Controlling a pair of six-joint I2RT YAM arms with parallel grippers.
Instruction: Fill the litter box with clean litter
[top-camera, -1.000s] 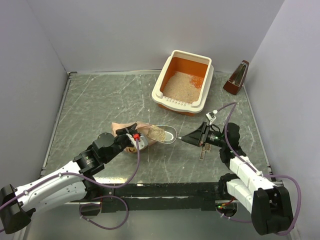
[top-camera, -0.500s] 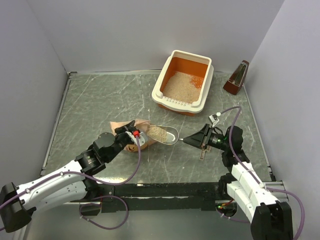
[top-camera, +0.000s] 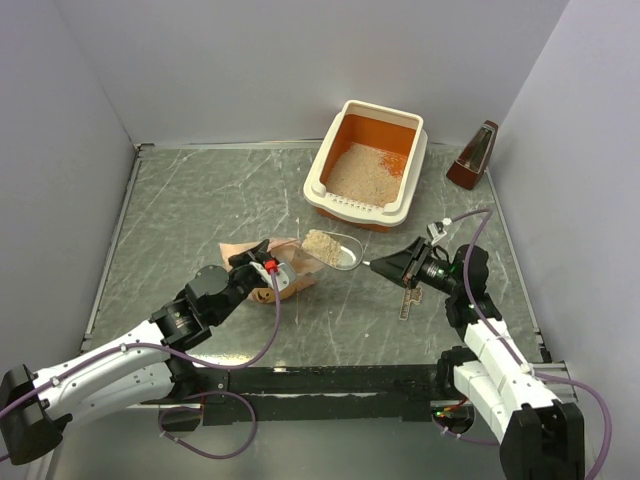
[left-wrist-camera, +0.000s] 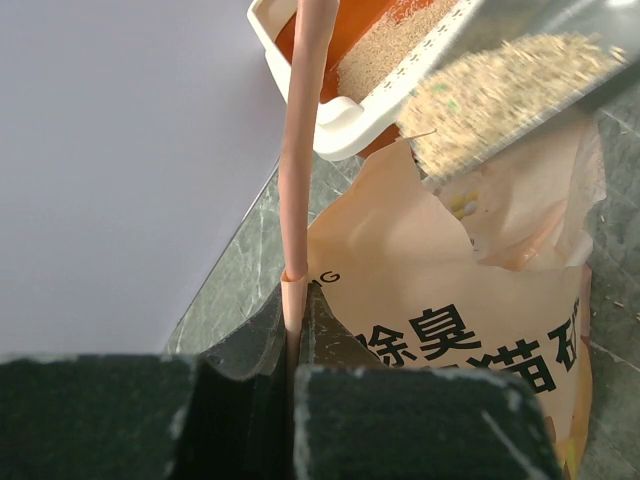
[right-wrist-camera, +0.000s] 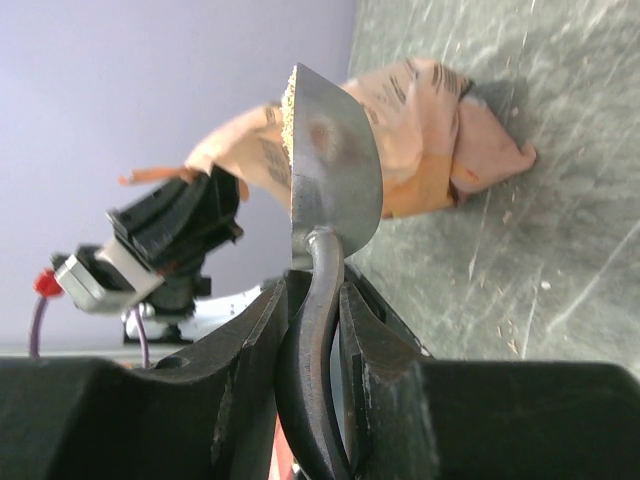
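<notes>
Curved metal scoop (top-camera: 344, 254), sandy litter (top-camera: 320, 245), crinkled bag (left-wrist-camera: 450, 290)

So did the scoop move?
Yes. The scoop, held in the right gripper, has moved away from the robot, closer to the litter box, which stayed put.
</notes>
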